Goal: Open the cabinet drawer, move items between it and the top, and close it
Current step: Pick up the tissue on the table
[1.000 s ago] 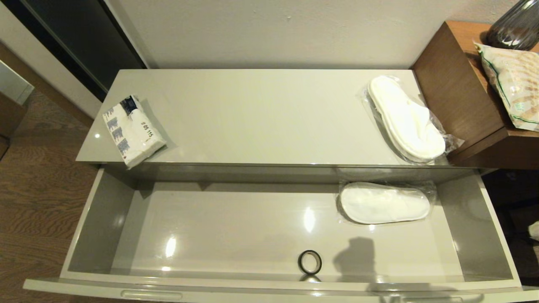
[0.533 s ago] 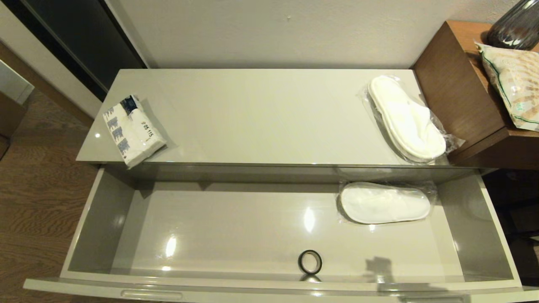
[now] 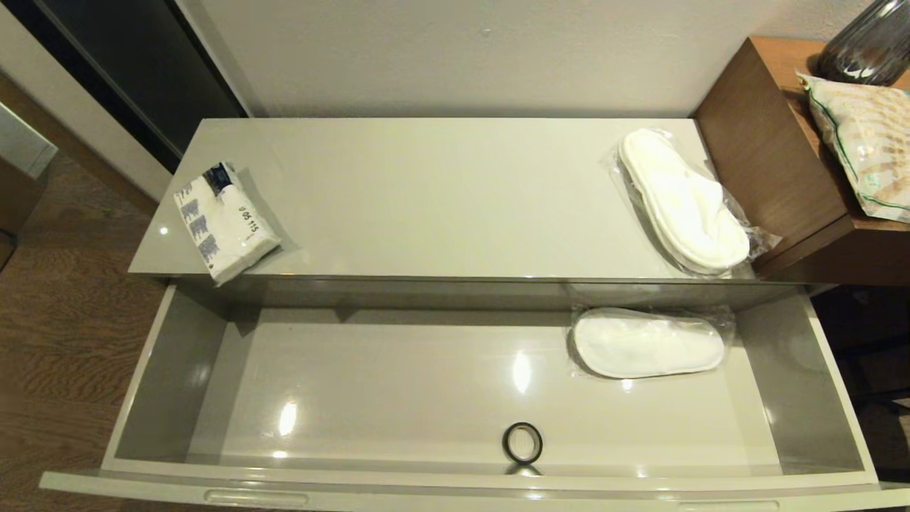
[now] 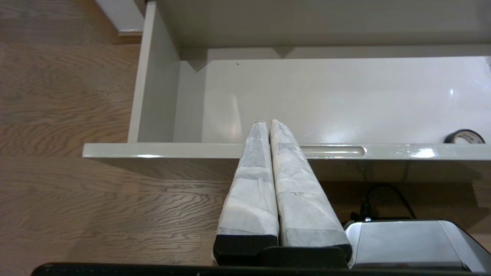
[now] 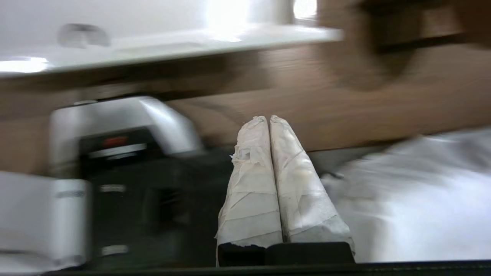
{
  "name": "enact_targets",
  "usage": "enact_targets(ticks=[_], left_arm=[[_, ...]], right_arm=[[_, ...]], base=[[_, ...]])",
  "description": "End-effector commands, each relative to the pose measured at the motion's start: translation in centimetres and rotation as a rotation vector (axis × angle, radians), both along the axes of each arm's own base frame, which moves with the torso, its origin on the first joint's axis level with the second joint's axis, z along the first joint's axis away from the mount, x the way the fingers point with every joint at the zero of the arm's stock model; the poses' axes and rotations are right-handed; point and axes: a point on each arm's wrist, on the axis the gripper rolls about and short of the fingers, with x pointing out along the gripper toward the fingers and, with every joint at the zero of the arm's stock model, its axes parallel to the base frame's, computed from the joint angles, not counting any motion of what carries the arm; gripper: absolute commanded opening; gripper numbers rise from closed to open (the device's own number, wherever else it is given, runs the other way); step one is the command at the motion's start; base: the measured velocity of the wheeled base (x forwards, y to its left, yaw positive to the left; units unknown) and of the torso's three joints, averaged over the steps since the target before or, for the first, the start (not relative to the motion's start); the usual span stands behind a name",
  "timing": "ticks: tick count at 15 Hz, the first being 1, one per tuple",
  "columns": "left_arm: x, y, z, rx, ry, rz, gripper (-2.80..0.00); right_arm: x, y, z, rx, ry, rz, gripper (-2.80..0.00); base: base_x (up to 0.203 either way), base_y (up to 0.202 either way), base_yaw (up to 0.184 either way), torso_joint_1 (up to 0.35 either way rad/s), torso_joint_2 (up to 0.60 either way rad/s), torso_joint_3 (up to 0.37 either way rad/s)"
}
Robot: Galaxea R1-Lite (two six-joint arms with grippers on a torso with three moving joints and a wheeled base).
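The cabinet drawer (image 3: 135, 384) stands pulled fully open under the top (image 3: 441, 192). Inside it lie a wrapped white slipper (image 3: 647, 345) at the back right and a small black ring (image 3: 522, 442) near the front. On the top, a tissue pack (image 3: 224, 227) lies at the left end and wrapped slippers (image 3: 682, 203) at the right end. Neither arm shows in the head view. My left gripper (image 4: 267, 122) is shut and empty, held low in front of the drawer's front rim (image 4: 161, 150). My right gripper (image 5: 267, 118) is shut and empty, below the drawer front (image 5: 191, 44), over the floor.
A taller brown wooden table (image 3: 775, 163) stands at the right with a green-trimmed patterned bag (image 3: 864, 149) and a dark glass vase (image 3: 867, 43). Wooden floor (image 3: 57, 320) lies to the left. My own base (image 4: 402, 241) sits below the drawer front.
The dark shadow on the drawer floor to the right of the ring slid toward the front rim and vanished. Nothing on the top or in the drawer has moved.
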Motion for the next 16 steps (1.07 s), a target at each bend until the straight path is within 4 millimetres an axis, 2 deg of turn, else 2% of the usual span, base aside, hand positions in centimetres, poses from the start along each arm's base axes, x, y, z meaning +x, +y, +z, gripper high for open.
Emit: enact_targets(ticks=[1,3,5,6,10,13,16], left_arm=[[0.0,0.0,0.0,0.000,0.001,0.000,-2.80],[0.0,0.0,0.0,0.000,0.001,0.000,-2.80],[0.0,0.0,0.0,-0.001,0.001,0.000,-2.80],[0.0,0.0,0.0,0.000,0.001,0.000,-2.80],[0.0,0.0,0.0,0.000,0.001,0.000,-2.80],[0.0,0.0,0.0,0.000,0.001,0.000,-2.80],[0.0,0.0,0.0,-0.001,0.001,0.000,-2.80]], right_arm=[[-2.7,0.2,-2.5,-0.013,-0.042,-0.044,-2.80],[-2.9,0.5,-4.5,0.019,-0.035,0.025,-2.80],[-3.3,0.6,-7.1,-0.001,-0.133,0.103,-2.80],[-2.7,0.7,-7.0,-0.015,-0.230,0.133,-2.80],[1.2,0.8,-6.4,0.083,-0.425,0.119,-2.80],[4.9,0.8,-8.1,0.102,-0.482,0.112,-2.80],[8.6,0.8,-11.3,0.079,-0.535,0.123,-2.80]], base=[[0.000,0.000,0.000,0.000,0.00,0.000],[0.000,0.000,0.000,0.000,0.00,0.000],[0.000,0.000,0.000,0.000,0.00,0.000],[0.000,0.000,0.000,0.000,0.00,0.000],[0.000,0.000,0.000,0.000,0.00,0.000],[0.000,0.000,0.000,0.000,0.00,0.000],[0.000,0.000,0.000,0.000,0.00,0.000]])
